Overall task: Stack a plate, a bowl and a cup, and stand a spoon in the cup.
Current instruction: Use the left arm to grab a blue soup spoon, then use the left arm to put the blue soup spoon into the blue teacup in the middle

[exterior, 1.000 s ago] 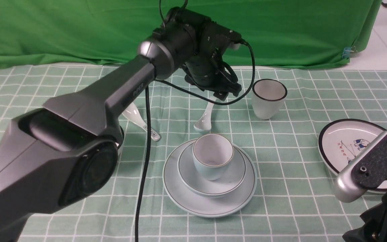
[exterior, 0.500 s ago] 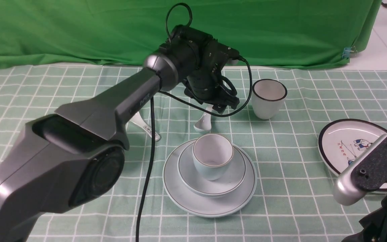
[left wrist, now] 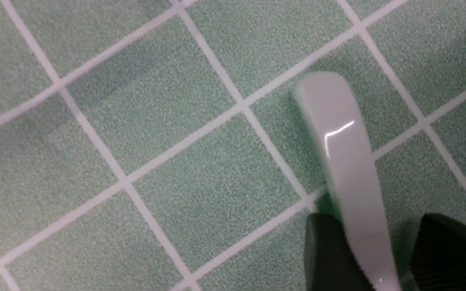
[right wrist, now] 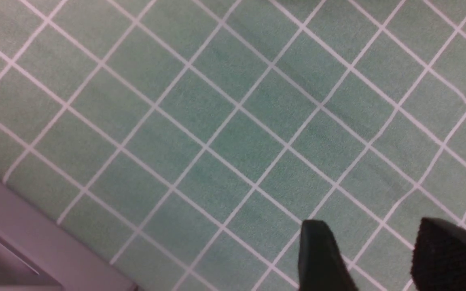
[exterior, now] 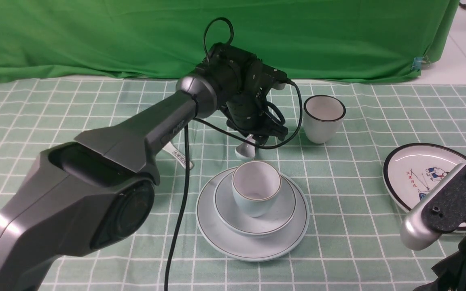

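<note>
The pale blue-green plate (exterior: 216, 236) lies at the table's middle front with the bowl (exterior: 283, 208) on it and the cup (exterior: 255, 190) upright in the bowl. Just behind them the plain spoon (exterior: 245, 151) lies on the cloth. My left gripper (exterior: 260, 139) is down over its handle. In the left wrist view the spoon handle (left wrist: 344, 153) runs between the fingers of the left gripper (left wrist: 376, 228): one finger is against it and a gap shows at the other. My right gripper (right wrist: 372, 230) is open over bare cloth.
A white black-rimmed cup (exterior: 323, 118) stands behind and right of the spoon. A printed spoon (exterior: 178, 155) lies left, partly behind my left arm. A cartoon plate (exterior: 409, 171) sits at the right, with my right arm (exterior: 447, 202) in front of it. A green backdrop closes the far side.
My left arm has come down over the spoon's handle, and its jaws have narrowed around it. The spoon and the stack have not moved. The right arm is almost unchanged.
</note>
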